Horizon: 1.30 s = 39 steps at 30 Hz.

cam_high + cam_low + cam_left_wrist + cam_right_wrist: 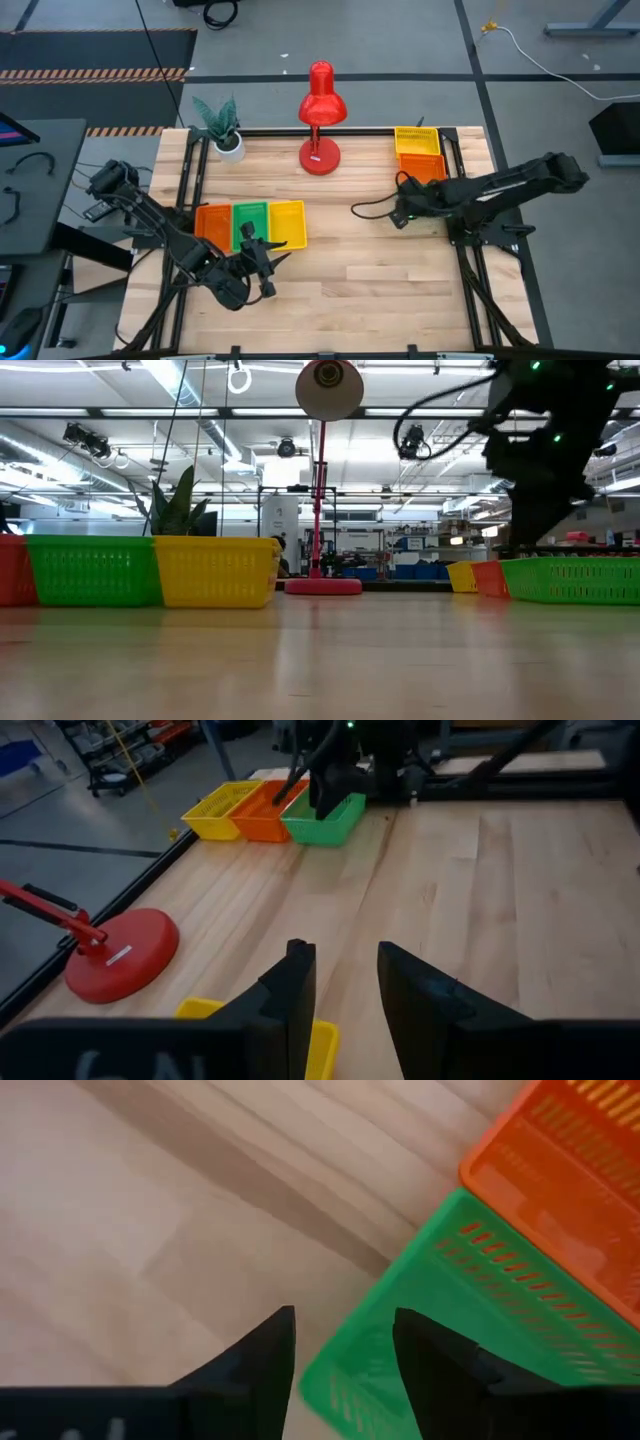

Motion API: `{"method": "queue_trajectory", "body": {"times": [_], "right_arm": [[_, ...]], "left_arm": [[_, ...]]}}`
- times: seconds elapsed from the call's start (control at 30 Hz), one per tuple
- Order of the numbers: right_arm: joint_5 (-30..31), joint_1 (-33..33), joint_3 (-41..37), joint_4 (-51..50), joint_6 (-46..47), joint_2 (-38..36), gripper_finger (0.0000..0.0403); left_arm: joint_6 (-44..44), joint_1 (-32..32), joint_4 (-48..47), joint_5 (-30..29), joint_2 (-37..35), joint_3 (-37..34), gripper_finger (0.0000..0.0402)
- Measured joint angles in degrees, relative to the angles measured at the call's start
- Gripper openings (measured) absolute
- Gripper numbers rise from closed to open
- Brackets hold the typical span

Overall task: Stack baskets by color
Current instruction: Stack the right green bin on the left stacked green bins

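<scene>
Overhead, right claw (400, 212) hides the green basket (322, 818) beside the orange basket (424, 167); wrist view shows fingers apart above it. Left claw (262, 262) parted, empty.

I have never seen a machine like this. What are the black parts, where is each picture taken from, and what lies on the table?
It is a robot with two dark arms at a wooden table. One picture looks down from above, one looks level across the tabletop, and two come from cameras on the wrists. The left tool hangs by a row of orange, green and yellow baskets and holds nothing. The right tool, open, is over the rim of a second green basket, beside another orange basket and yellow basket. A red lamp and a small plant stand at the back.
</scene>
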Motion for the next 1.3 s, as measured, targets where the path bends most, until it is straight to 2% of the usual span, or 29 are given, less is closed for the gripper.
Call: {"method": "queue_trajectory", "body": {"times": [0.23, 0.33, 0.63, 0.83, 0.93, 1.13, 1.3], "right_arm": [[-3.38, -3.88, 0.00, 1.83, -1.55, 7.86, 0.0161], [-5.22, -3.94, 0.07, 3.62, -3.85, 9.89, 0.0143], [-9.39, 4.69, 0.32, 12.35, -9.68, 11.17, 0.0015], [-13.29, 13.49, 3.09, 25.88, -20.56, 13.58, 0.0031], [-14.18, 15.73, 5.31, 31.35, -24.81, 16.99, 0.0022], [-17.45, 17.82, 11.74, 31.98, -29.33, 25.64, 0.0013], [-18.72, 18.94, 16.64, 31.94, -30.55, 31.70, 0.0054]], "left_arm": [[-0.02, 0.00, 0.04, 0.03, 3.34, 0.02, 0.0117], [-0.04, 0.00, 0.11, 0.06, 4.43, 0.00, 0.0117], [0.02, 0.00, 0.82, 0.97, 4.94, 0.00, 0.0117], [1.06, 1.40, 2.01, 3.46, 5.34, 0.01, 0.0117], [4.09, 3.20, 5.42, 6.11, 6.09, 0.03, 0.0117], [13.22, 7.36, 15.65, 14.22, 10.35, 0.04, 0.0117], [19.38, 11.16, 26.34, 20.71, 16.05, 0.00, 0.0117]]}}
